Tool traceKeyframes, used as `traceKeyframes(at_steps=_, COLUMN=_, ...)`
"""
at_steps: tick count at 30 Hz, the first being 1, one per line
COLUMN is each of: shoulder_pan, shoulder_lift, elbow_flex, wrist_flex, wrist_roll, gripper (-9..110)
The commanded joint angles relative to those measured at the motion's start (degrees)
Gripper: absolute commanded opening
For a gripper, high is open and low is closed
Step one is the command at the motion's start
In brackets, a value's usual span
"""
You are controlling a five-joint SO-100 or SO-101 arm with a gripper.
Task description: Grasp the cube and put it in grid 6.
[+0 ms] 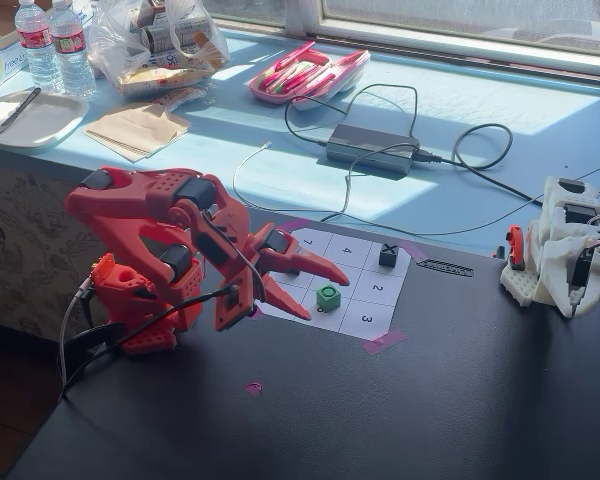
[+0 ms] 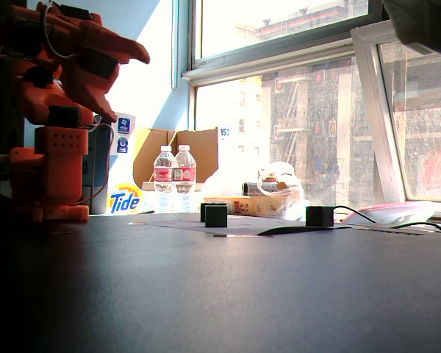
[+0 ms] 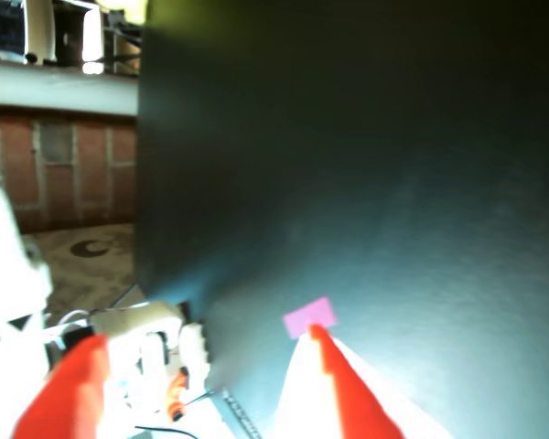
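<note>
The green cube with a dark ring on top stands in the middle column of the numbered sheet, below cell 4. It sits in cell 6. Bare paper of grid 6 shows in front of it. In a fixed view the cube is a dark, backlit block. My red gripper is open and empty. The low fixed view shows it raised well above the table. In the wrist view the fingers spread wide and the cube is out of view.
A black cube marked X stands on the sheet's far right corner cell; it also shows in the low fixed view. A white robot arm stands at the table's right edge. Cables and a power brick lie behind the sheet. Pink tape marks the black tabletop.
</note>
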Motion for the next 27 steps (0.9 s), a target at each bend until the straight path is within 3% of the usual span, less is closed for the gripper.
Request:
traceKeyframes(at_steps=1, shoulder_pan=1.2, shoulder_lift=13.9, elbow_flex=11.3, wrist_flex=6.9, wrist_roll=-0.4, gripper=10)
traceKeyframes(at_steps=3, shoulder_pan=1.3, shoulder_lift=18.0, elbow_flex=15.5, wrist_flex=9.6, wrist_roll=-0.7, gripper=0)
traceKeyframes(at_steps=11, shoulder_pan=0.5, shoulder_lift=20.9, elbow_flex=21.7, wrist_flex=16.8, wrist_roll=-0.9, gripper=0)
traceKeyframes(at_steps=27, shoulder_pan=1.6, shoulder_lift=20.9, elbow_flex=23.5, wrist_flex=16.3, wrist_roll=-0.2, gripper=0)
